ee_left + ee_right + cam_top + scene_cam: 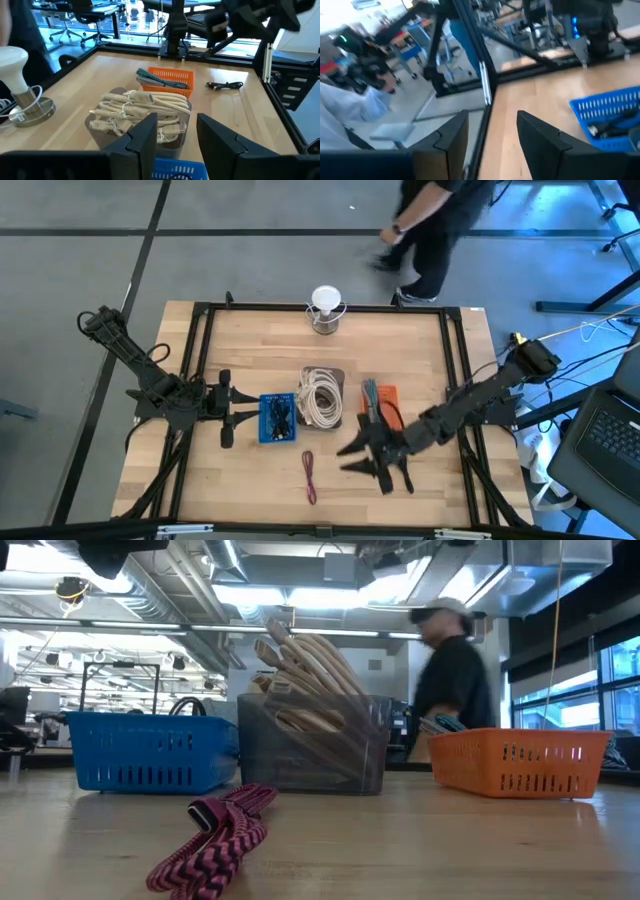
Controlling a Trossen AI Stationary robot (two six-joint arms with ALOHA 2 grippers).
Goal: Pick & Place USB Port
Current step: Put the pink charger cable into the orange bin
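Magenta braided USB cable (309, 477) lies coiled on counter (420, 350), front centre. Likely light, limp; grasp mid-bundle. Right gripper (352, 457) spread beside it, empty. Left gripper (226, 423) spread by blue basket (277, 418).

A blue basket (277, 418), an orange basket (380, 400), cream cables (320, 395) in a grey bin (312, 745) and a pink-and-black braided cable (309, 477) are seen.
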